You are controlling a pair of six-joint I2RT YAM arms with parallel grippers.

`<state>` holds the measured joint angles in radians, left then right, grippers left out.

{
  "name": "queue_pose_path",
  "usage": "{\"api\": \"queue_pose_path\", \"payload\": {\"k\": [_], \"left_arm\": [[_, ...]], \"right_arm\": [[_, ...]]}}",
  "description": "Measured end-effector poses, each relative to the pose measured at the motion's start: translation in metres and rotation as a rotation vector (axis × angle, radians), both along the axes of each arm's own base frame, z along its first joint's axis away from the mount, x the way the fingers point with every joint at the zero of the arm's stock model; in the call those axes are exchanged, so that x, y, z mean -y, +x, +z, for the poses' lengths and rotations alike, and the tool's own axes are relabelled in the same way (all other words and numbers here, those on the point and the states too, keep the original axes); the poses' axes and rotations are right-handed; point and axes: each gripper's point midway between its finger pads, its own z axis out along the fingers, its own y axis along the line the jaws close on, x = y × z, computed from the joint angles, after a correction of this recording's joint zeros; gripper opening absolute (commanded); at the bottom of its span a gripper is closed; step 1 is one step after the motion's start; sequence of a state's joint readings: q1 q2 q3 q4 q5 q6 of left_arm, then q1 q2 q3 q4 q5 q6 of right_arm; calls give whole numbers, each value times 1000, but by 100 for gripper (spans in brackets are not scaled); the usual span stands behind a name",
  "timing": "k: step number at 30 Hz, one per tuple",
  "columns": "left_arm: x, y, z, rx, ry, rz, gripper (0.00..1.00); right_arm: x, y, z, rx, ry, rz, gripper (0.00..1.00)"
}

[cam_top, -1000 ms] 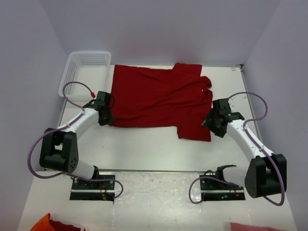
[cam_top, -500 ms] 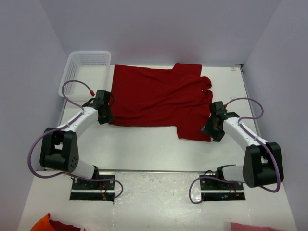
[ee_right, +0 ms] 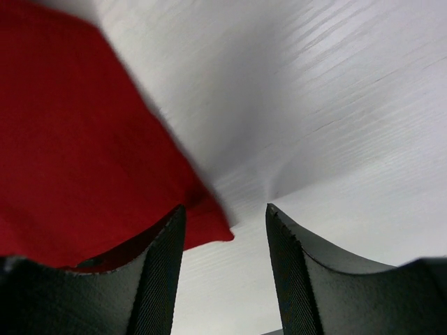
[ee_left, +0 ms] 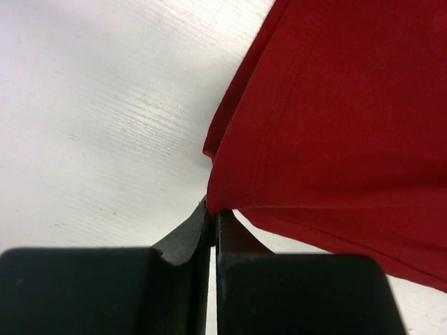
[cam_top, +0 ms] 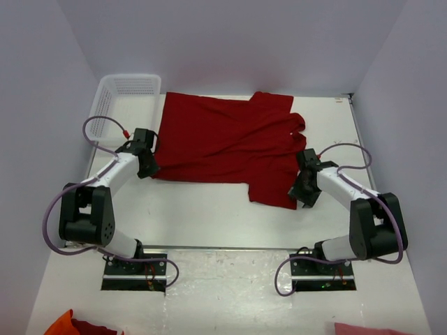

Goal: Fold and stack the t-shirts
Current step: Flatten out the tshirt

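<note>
Shirt position: the t-shirt point(cam_top: 223, 143) lies spread on the far half of the table point(cam_top: 209, 216), long axis running 9 to 3 o'clock in the top view. The basket point(cam_top: 129, 87) sits just off its 10 o'clock corner and isn't involved.
Grip, left: the left gripper point(ee_left: 213, 218) is clamped tight on the near 9 o'clock corner. The wrist view shows the hem pinched between closed jaws and looking lifted a touch off the table.
Grip, right: the right gripper point(ee_right: 225, 223) has its jaws apart, straddling the tip of the near 3 o'clock corner. Cloth lies against one side with bare table on the other, so no pinch yet (you're mid-close, I judge).
Key relation: from the right gripper the cloth runs off toward 10 o'clock, and only the very tip sits between the jaws. Thin bite. Each arm is nearest its own corner; the far edge is well apart from both.
Change vs a second ago: your right arm has swung in from 3 o'clock onto the corner, and its jaws have narrowed. The left gripper has pulled slightly toward 10 o'clock, dragging its corner. The near 3 o'clock corner has slid a bit toward 9.
Next, my call: finish the close, check you caught cloth, then carry both near corners toward 12 o'clock.
Risk: the tip may slip out as the jaws shut.
</note>
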<state>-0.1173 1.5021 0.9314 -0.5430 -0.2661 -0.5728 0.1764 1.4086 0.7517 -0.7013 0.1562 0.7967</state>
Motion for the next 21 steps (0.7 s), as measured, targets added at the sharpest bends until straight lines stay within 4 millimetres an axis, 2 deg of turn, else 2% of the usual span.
{"api": "queue_pose_path", "payload": {"k": [6,21], "left_arm": [[0,1,-4,-15,1,0,0],[-1,2,0,-2,4,2,0]], "right_arm": [[-31,2,-1,-9,25,88,50],[-32,-4,-6,-6,35,21,52]]}}
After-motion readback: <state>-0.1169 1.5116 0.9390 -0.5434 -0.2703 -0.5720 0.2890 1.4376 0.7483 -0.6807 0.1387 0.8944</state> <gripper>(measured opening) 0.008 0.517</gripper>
